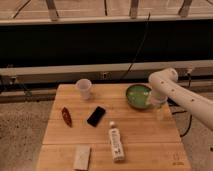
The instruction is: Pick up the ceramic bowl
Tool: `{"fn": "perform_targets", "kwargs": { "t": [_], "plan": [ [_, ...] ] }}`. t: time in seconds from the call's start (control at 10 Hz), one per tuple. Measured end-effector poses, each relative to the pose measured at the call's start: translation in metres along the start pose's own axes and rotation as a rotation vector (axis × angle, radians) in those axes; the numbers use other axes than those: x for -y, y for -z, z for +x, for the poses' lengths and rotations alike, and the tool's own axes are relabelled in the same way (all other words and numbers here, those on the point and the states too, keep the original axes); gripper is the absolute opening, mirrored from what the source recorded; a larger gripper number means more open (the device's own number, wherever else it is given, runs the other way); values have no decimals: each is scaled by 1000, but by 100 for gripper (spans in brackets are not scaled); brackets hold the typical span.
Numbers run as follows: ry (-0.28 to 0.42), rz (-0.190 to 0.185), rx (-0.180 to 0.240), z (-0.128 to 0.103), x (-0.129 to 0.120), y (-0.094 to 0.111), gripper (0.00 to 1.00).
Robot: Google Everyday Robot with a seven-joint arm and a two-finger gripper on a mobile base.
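Note:
The ceramic bowl is round, shallow and green with a paler inside, and sits near the far right of the wooden table. My gripper hangs from the white arm right at the bowl's right rim, partly covering it. The gripper touches or nearly touches the rim; I cannot tell which.
A small white cup stands at the far left-centre. A red-brown object, a black phone, a white bottle and a pale block lie on the table. A dark wall with cables runs behind.

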Motion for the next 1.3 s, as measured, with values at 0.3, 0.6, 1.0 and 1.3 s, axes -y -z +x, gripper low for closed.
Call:
{"fn": "perform_targets", "kwargs": {
  "t": [0.3, 0.6, 1.0, 1.3],
  "plan": [
    [-4, 0, -6, 0, -1, -3, 54],
    [-2, -6, -7, -1, -1, -6, 33],
    [9, -1, -18, -2, 2, 3, 5],
    [18, 8, -25, -2, 4, 19, 11]
  ]
}}
